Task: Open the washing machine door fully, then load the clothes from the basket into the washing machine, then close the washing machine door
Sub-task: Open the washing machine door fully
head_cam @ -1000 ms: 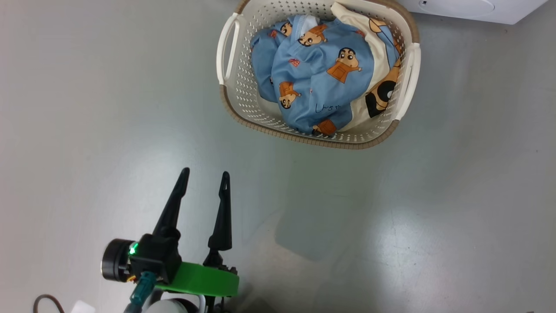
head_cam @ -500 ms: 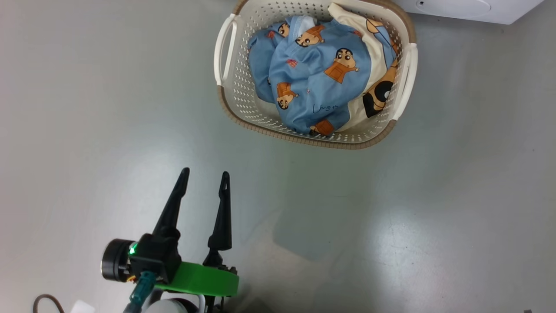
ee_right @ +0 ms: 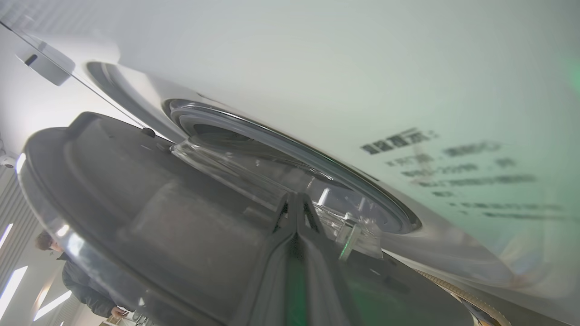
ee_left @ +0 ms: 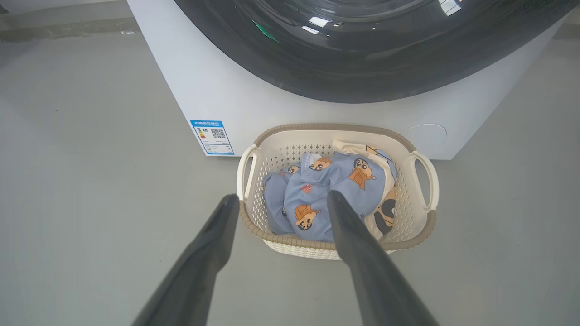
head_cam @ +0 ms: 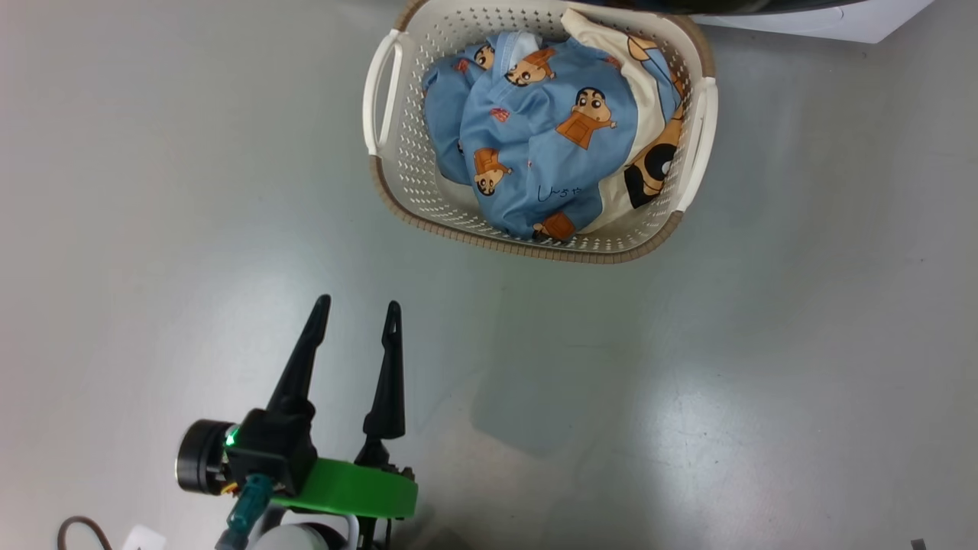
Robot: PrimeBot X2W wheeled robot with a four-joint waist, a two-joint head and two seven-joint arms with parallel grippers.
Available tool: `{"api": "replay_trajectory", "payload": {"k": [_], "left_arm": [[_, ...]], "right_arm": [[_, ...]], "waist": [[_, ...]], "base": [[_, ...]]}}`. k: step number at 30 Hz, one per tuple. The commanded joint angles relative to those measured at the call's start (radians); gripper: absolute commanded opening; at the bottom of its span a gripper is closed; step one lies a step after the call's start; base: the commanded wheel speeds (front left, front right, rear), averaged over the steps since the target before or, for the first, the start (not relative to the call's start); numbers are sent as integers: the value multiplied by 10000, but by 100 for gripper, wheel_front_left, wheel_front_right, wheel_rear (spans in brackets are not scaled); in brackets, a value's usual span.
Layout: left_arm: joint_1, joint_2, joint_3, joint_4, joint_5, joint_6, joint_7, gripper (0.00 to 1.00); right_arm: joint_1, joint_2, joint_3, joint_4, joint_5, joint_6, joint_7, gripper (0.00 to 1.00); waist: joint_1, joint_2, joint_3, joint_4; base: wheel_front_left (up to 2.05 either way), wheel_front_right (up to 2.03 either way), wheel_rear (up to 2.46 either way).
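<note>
The washing machine door (ee_left: pixel 362 68) now pokes a dark edge into the top of the head view, where a second ago only the white washing machine (ee_left: pixel 217 90) showed; it is swinging open, with the right pincer (ee_right: pixel 297 199) clamped shut at its inner side. The left pincer (head_cam: pixel 359 301) hangs wide, holding nothing; the clothes (head_cam: pixel 550 145) lie in the basket (head_cam: pixel 535 252) below the door, so I judge loading waits on a full opening.

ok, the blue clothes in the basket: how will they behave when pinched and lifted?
Probably floppy: the blue clothes lie crumpled in soft folds, so a pinch likely lifts one fold and the rest drapes. The cream piece lies against them and may drag along. The plastic basket might slide on the smooth floor if fabric snags.
</note>
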Motion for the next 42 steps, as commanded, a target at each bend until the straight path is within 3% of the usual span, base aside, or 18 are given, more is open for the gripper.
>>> {"api": "replay_trajectory", "payload": {"k": [1,20,42], "left_arm": [[-77,173,336,-133,37,36,-63,100],[-139,173,440,-50,-24,44,-63,100],[-17,173,874,444,-301,-287,-63,100]], "right_arm": [[164,192,184,-452,6,19,159,0],[660,576,780,-1319,-187,19,865,0],[2655,1322,1611,-2215,-322,19,683,0]], "waist": [[0,0,-28,-13],[0,0,-388,-315],[0,0,-2175,-1005]], "base": [[0,0,0],[0,0,0],[0,0,0]]}}
